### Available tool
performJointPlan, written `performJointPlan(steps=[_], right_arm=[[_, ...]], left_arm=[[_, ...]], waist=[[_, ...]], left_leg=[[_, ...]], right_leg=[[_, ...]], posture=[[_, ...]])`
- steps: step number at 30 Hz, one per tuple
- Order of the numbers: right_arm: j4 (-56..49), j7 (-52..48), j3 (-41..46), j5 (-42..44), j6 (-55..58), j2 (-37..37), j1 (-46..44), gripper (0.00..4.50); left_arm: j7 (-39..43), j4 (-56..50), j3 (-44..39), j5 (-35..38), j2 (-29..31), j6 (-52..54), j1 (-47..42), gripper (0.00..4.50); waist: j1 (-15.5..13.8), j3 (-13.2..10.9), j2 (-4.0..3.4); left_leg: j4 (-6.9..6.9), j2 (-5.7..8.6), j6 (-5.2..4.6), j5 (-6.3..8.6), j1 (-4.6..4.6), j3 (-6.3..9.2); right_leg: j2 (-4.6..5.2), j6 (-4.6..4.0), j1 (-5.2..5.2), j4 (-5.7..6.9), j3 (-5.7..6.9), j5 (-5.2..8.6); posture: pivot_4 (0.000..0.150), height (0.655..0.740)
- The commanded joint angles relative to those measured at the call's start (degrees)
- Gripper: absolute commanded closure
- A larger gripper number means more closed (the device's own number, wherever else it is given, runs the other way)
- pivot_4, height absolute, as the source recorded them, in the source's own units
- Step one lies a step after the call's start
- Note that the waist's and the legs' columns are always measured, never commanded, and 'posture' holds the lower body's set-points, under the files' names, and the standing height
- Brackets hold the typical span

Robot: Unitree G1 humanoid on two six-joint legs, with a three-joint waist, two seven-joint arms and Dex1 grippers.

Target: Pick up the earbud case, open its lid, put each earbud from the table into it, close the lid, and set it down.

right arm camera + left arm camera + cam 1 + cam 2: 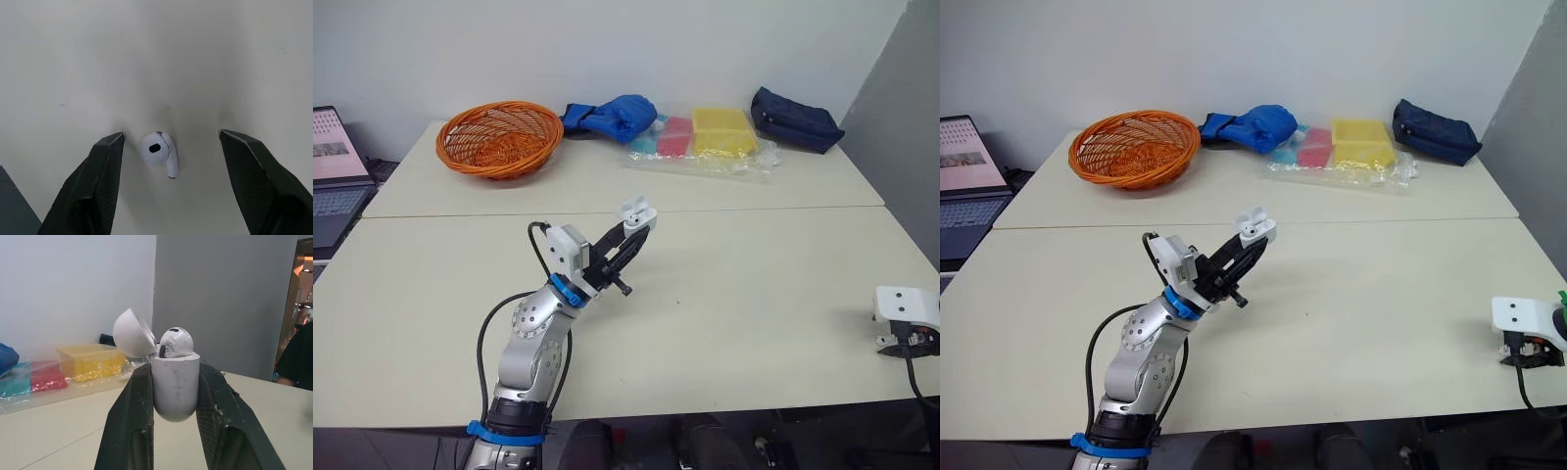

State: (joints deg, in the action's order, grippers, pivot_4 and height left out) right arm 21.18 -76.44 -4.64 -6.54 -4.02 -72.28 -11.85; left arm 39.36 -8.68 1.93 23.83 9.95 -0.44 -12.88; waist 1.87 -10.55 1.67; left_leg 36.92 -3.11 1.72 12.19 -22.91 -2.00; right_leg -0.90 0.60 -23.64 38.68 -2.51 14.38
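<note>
The left gripper (pixel 632 230) clamps the open earbud case (pixel 175 391), 1 earbud (pixel 175 342) inside; the right gripper (pixel 171 133), spread wide over the second earbud (pixel 157 149), must descend and pinch.

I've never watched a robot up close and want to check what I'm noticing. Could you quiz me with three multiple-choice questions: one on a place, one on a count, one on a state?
1. Where does the loose earbud lie?
A) on the floor
B) on the table, between the right gripper's fingers
C) in a person's hand

2. How many earbuds sit in the earbud case?
A) two
B) none
C) one

3. How is the case's lid?
A) open, tipped back
B) shut
C) taken off

Answers:
1 B: it rests on the tabletop between the open black fingers.
2 C: a single seated earbud rises from the case held in the left gripper.
3 A: the lid stands swung back beside the opening.
</note>
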Motion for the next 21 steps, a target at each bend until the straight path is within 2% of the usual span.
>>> performJointPlan(steps=[1, 4, 7, 12, 21], right_arm=[[-0.73, -1.61, 0.24, 0.57, 0.72, -1.04, 0.87, 1.28], [-1.11, -1.32, 0.21, 0.42, 0.35, -0.59, 0.55, 1.28], [-1.66, -1.36, 0.07, 0.26, 0.26, -0.44, 0.82, 1.87], [-0.84, -1.22, 0.08, -0.55, -1.04, -0.91, 1.44, 3.64], [-0.80, -0.79, 0.24, -0.64, -1.02, -0.52, 1.55, 3.64]], left_arm=[[-0.21, -2.28, 0.10, 0.65, -0.06, -0.40, -0.21, 3.73], [-0.40, -1.85, 0.16, 0.43, -0.33, -0.58, -0.70, 3.73], [-0.41, -1.66, 0.13, 0.34, -0.39, -0.70, -0.94, 3.73], [-0.36, -1.81, 0.01, 0.38, -0.19, -0.65, -0.71, 3.73], [-0.17, -1.40, -0.16, 0.43, -0.05, -0.68, -1.11, 3.73]], waist=[[-0.01, 0.00, 0.00], [-0.01, 0.00, 0.00], [0.01, 0.00, 0.00], [0.16, -0.02, 0.05], [0.15, -0.03, 0.07]], left_leg=[[0.01, 0.00, 0.00, 0.00, 0.00, 0.01], [0.02, 0.00, 0.00, 0.00, 0.00, 0.00], [0.01, 0.00, 0.00, 0.00, 0.00, -0.01], [0.05, 0.00, 0.00, 0.00, 0.08, -0.03], [0.08, 0.29, 0.00, 0.00, 0.09, 0.11]], right_leg=[[0.00, -0.01, 0.00, 0.00, 0.01, 0.01], [0.00, -0.13, 0.00, 0.00, 0.00, 0.07], [0.00, -0.13, 0.00, 0.00, -0.01, 0.07], [0.00, -0.11, 0.08, -0.01, -0.05, 0.06], [0.13, -0.09, 0.15, -0.07, -0.16, 0.05]], posture=[[0.150, 0.7400], [0.150, 0.7400], [0.150, 0.7400], [0.150, 0.7400], [0.150, 0.7400]])
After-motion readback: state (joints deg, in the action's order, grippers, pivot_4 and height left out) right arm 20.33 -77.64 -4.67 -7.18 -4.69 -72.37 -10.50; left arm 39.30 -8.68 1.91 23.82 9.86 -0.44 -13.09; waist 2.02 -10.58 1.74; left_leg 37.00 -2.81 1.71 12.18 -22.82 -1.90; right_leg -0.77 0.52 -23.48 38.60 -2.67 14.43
